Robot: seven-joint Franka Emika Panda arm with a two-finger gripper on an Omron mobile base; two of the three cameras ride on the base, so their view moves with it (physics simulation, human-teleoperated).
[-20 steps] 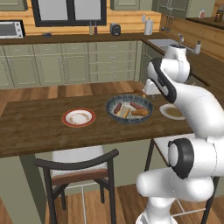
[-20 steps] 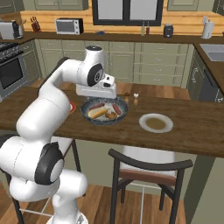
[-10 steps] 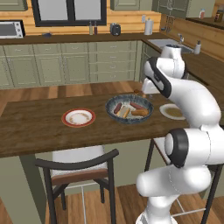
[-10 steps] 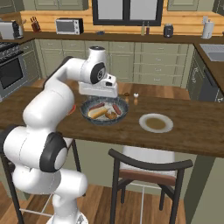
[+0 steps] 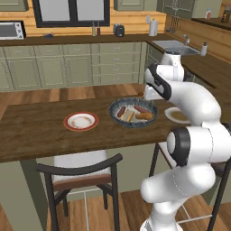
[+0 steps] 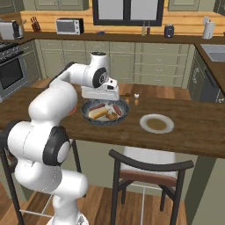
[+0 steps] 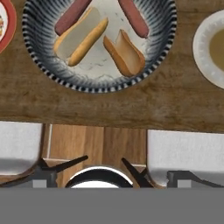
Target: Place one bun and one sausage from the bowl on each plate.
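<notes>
Wood, glaze and painted metal
The counter (image 5: 40, 131) was dark matt grained wood; the bowl (image 7: 41, 59) looked glazed and speckled; the chair (image 6: 149, 169) had a black metal frame.

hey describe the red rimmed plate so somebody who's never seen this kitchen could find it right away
Look at the long dark wooden counter with a chair pushed under it. Beside the wide dark bowl of buns and sausages sits the plate, small and flat. Its red-orange rim sets it apart; the plate on the bowl's other side is plain white with a brown centre.
</notes>
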